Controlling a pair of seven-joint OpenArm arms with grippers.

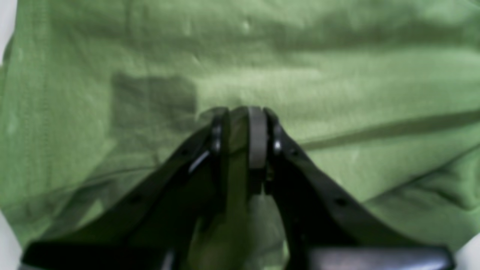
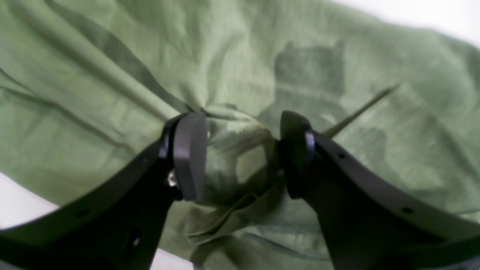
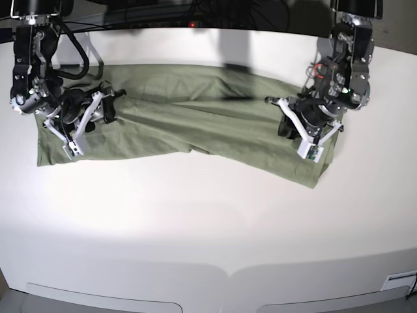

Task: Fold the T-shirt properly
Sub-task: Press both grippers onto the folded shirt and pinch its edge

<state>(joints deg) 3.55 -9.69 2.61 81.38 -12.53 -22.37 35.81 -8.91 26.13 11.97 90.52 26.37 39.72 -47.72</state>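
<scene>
— What fills the picture?
— The green T-shirt [image 2: 112, 75], all wrinkly, with white table [image 2: 412, 11] at the upper right and lower left.
— And the right gripper [image 2: 242, 150]?
— Its two black fingers [image 2: 189, 153] stand apart in the middle, with a bunched fold of shirt between them.

One wrinkled sage-green cotton T-shirt [image 3: 195, 117] lies stretched across one white, smooth-topped table [image 3: 208, 222]. Two black-fingered robot grippers are at it: the left gripper [image 3: 285, 125] on one end and the right gripper [image 3: 107, 107] on the other.
</scene>
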